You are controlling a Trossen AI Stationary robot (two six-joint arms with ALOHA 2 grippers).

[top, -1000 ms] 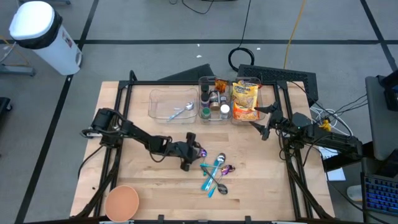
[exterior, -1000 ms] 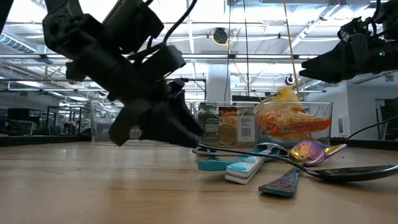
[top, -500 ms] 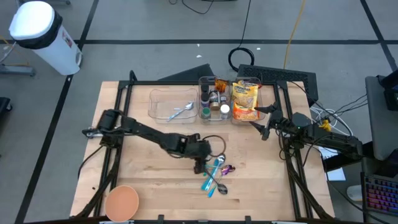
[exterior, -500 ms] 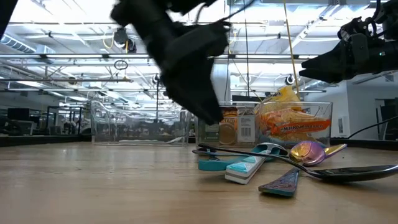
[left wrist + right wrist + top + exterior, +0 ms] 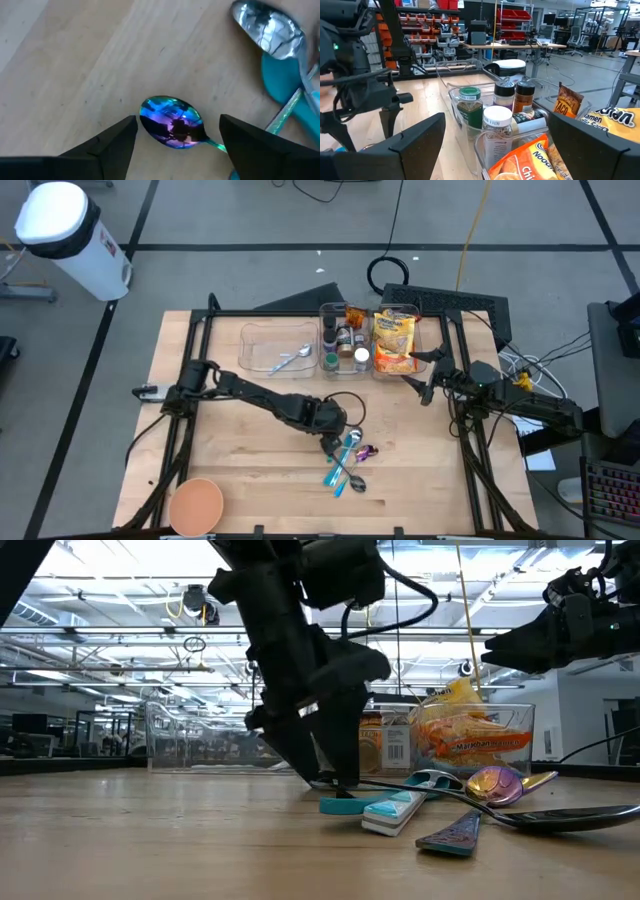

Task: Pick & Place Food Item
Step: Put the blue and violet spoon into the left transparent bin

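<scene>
High view: left gripper (image 5: 334,442) at frame centre, over the spoon pile (image 5: 348,460); right gripper (image 5: 423,376) at right, beside the snack bag (image 5: 393,340) in its clear bin (image 5: 419,315).

Low view: left fingers tip-down on the table (image 5: 150,840), parted.

Left wrist view: spread wide around 1 iridescent spoon (image 5: 173,122), not touching.

Right wrist view: wide, holding nothing; spice jars (image 5: 496,122) ahead.

Left gripper (image 5: 331,443) moved right across the table, from left of the spoon pile (image 5: 347,461) to its left edge, and came down, fingertips at the wood. Its fingers spread wider, now straddling an iridescent spoon (image 5: 172,122).
</scene>
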